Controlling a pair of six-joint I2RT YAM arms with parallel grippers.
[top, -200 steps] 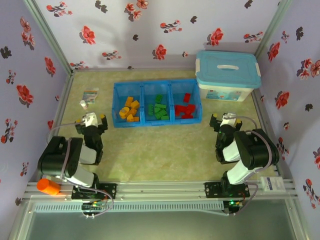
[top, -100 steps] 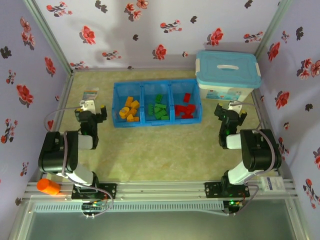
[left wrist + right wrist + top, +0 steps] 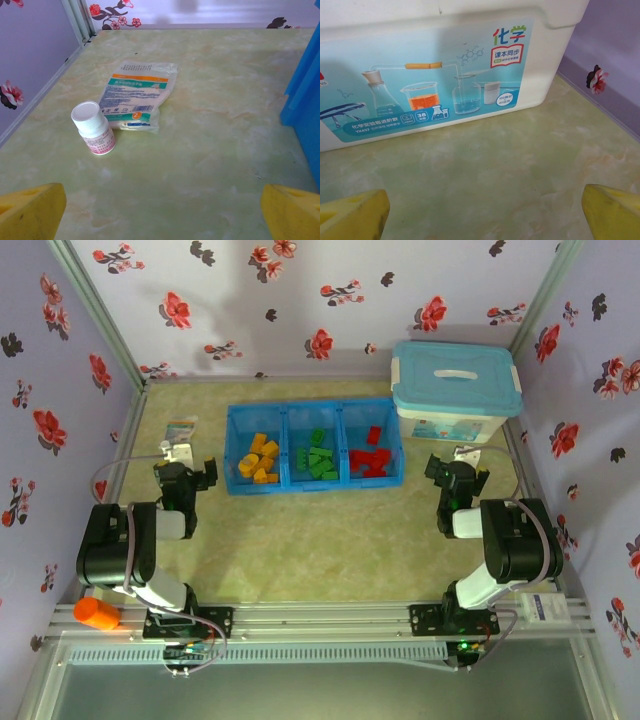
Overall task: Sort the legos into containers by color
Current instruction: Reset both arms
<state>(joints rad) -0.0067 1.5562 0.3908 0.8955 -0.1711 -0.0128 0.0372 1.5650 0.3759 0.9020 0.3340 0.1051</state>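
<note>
Inside the blue containers (image 3: 232, 450) the legos (image 3: 318, 458) lay, likely sorted. They looked light and hard, best pinched on flat sides. The left gripper (image 3: 185, 472) and right gripper (image 3: 457, 475) had fingers apart, empty.

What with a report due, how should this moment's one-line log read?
legos: sorted in blue tray | left gripper: open, empty | right gripper: open, empty

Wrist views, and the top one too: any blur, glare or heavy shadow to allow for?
Left wrist: even light, bottle and packet sharp, no glare. Right wrist: white storage box label crisp, a shadow darkens its left end. Top external: soft, evenly lit; legos in the blue tray readable by colour, not shape.
</note>
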